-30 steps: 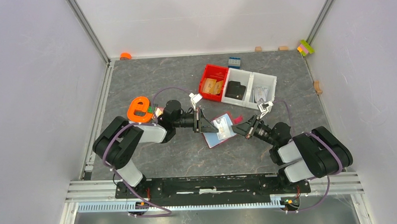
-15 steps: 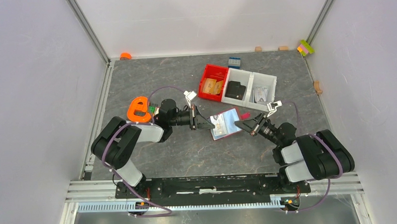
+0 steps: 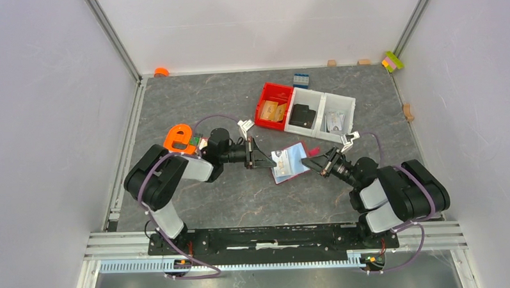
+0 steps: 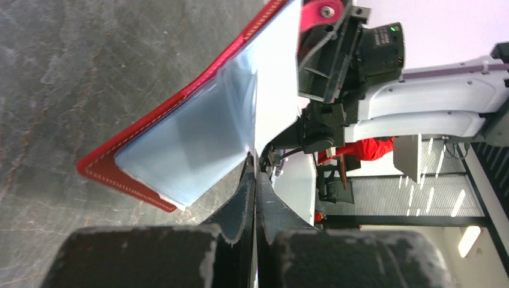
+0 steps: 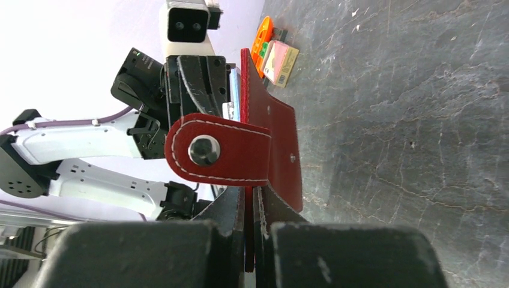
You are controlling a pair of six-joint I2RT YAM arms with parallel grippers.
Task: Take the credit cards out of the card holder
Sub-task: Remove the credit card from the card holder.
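Left gripper (image 4: 252, 163): jaws pressed together, tips at the lower edge of a pale blue card (image 4: 192, 141) in the holder (image 3: 290, 162). I cannot tell whether that edge is nipped.
Right gripper (image 5: 251, 193): clamped tight on the holder's red cover, just under its snap tab (image 5: 217, 150).
Holder: I count one, open, at mid-table between the grippers, left at its 9 o'clock, right at its 3 o'clock.
Cards: pale blue, in the holder's clear sleeves. I cannot count them.
Orange e (image 3: 180, 139): one, on the table beside the left arm.
Bins: two, touching, at the holder's 1 o'clock. The red bin (image 3: 264, 95) holds tan pieces, and the white bin (image 3: 348, 109) has two compartments.
Blue block (image 3: 301, 79): one, just beyond the bins.
Wooden bits: I count three, two at the far edge (image 3: 331, 62) and one by the right wall.
Surface: dark grey marbled mat (image 3: 199, 95).
Room: pale walls (image 3: 261, 22) on three sides.
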